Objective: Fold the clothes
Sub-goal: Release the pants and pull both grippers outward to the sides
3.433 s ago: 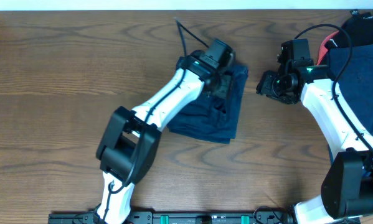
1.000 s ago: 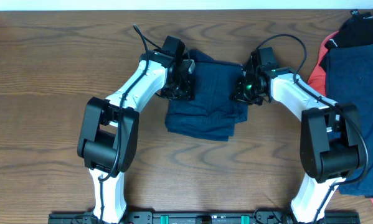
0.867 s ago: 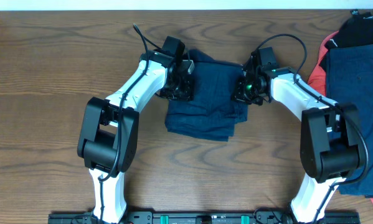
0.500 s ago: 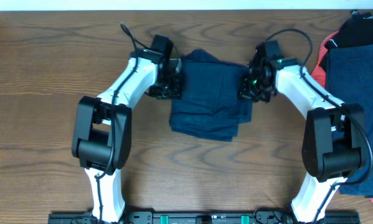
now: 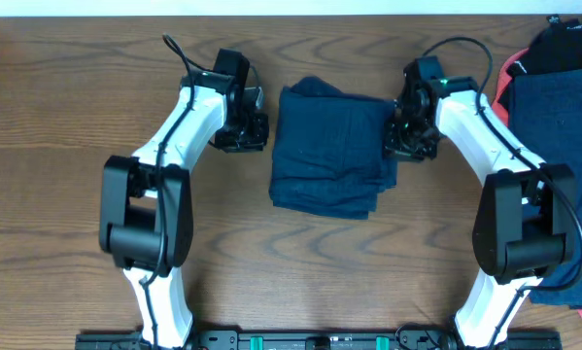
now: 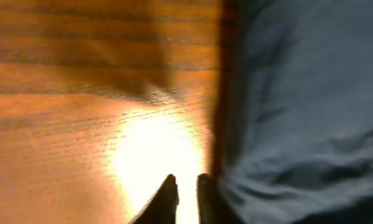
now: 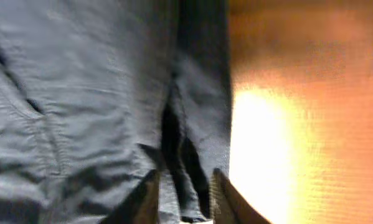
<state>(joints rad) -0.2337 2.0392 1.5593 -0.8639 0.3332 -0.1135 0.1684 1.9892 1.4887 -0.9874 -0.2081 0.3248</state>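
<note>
Garment [image 5: 329, 146] mid-counter [image 5: 77, 243], bare wood around. Left end effector [image 5: 256, 129] beside its left edge, closed, empty. Right end effector [image 5: 399, 136] on its right edge, fingers parted.

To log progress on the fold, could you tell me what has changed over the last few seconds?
The left gripper came off the folded navy garment and withdrew left; the right gripper moved in to its right edge. The garment slid slightly right. The unfolded pile stayed put.
</note>
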